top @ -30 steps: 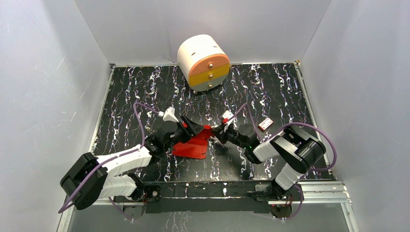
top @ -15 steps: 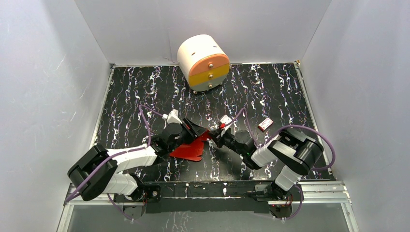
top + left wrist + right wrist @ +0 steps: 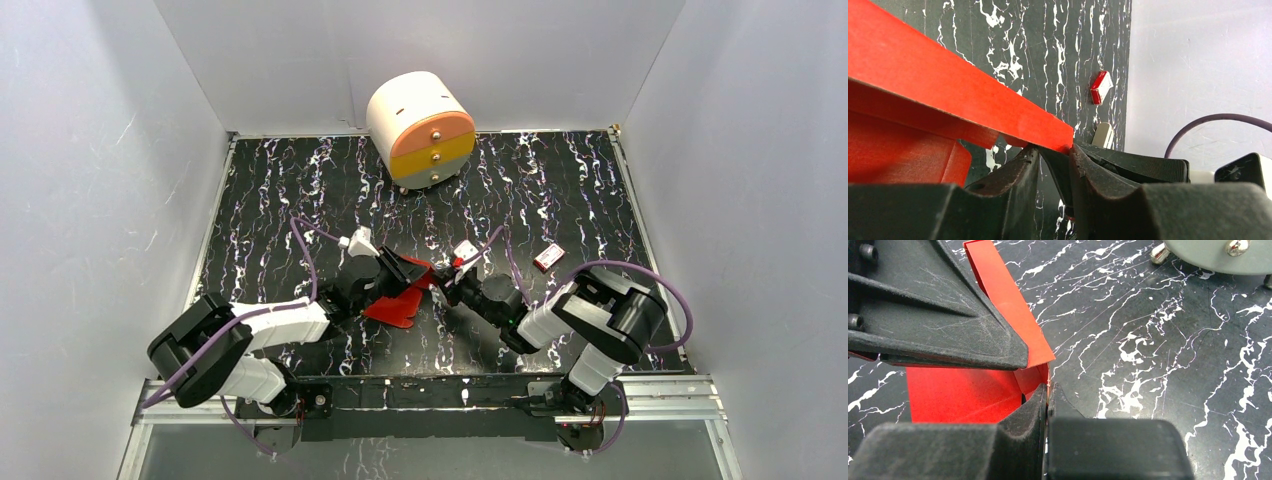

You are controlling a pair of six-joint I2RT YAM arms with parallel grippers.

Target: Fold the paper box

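Grey walls (image 3: 100,150) enclose marbled tabletop (image 3: 300,190) bearing paper box (image 3: 395,308).

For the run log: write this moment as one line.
paper box: partly folded, one panel raised | right pincer: shut on box flap edge | left pincer: at raised panel, grip unclear

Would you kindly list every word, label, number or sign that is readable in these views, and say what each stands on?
No text can be read in any view.
The paper box: plain red card, no print showing.
The small red-and-white packet: any print on it is too small to read.
The round drawer unit: no markings visible.
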